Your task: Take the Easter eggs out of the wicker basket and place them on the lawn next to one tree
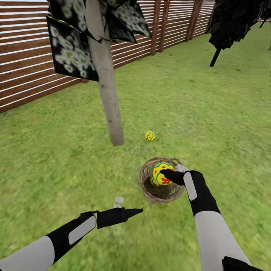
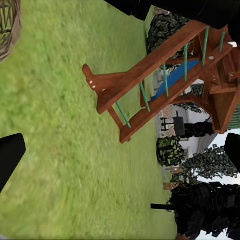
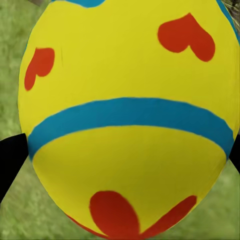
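head view: my right end effector (image 1: pixel 168 174) is clamped on an egg (image 1: pixel 162 174) over the wicker basket (image 1: pixel 148 189); another egg (image 1: pixel 150 135) lies by the tree (image 1: pixel 109 101), the chosen spot.
left wrist view: left end effector (image 2: pixel 120 150) spread apart, idle over the lawn (image 2: pixel 60 150).
right wrist view: egg fills the grip.

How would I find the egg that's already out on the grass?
Look for the pale tree trunk standing in the lawn before the wooden fence. Just right of its base lies a small yellow egg with blue zigzags. Unlike the others, it sits alone, outside the wicker basket.
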{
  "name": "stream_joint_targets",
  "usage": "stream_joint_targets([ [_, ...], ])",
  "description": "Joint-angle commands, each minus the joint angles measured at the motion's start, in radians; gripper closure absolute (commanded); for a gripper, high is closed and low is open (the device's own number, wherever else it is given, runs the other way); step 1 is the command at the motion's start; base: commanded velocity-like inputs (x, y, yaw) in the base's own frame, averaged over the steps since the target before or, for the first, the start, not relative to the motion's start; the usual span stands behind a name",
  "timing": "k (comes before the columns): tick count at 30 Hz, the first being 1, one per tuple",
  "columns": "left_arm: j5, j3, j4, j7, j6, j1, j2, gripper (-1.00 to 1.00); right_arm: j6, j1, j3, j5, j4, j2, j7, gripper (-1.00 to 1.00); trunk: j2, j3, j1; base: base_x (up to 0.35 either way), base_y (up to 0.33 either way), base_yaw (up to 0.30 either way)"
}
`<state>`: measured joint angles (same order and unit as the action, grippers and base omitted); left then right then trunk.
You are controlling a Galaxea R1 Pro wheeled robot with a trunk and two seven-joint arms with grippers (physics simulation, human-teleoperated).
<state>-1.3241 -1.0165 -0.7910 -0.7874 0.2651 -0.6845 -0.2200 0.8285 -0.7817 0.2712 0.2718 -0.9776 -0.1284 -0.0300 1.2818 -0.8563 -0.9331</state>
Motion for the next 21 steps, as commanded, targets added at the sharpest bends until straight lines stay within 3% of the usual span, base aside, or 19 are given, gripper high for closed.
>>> stream_joint_targets([
  [1, -0.01, -0.004, -0.001, -0.001, 0.008, -0.001, -0.001, -1.0, 0.004, -0.001, 0.003, 0.006, -0.001, -0.002, -0.002, 1.0, -0.007, 0.004, 0.004, 0.0, 0.0, 0.0],
  [8, -0.012, -0.004, 0.0, -0.002, 0.008, -0.001, -0.001, -1.0, 0.003, 0.0, -0.002, 0.006, 0.0, -0.005, -0.002, 1.0, -0.056, 0.037, 0.031, 0.0, 0.0, 0.0],
  [21, -0.012, -0.004, 0.001, -0.006, 0.006, -0.001, -0.006, -1.0, 0.004, 0.001, -0.003, 0.006, 0.0, -0.005, -0.002, 1.0, -0.056, 0.058, 0.031, 0.0, 0.012, 0.0],
])
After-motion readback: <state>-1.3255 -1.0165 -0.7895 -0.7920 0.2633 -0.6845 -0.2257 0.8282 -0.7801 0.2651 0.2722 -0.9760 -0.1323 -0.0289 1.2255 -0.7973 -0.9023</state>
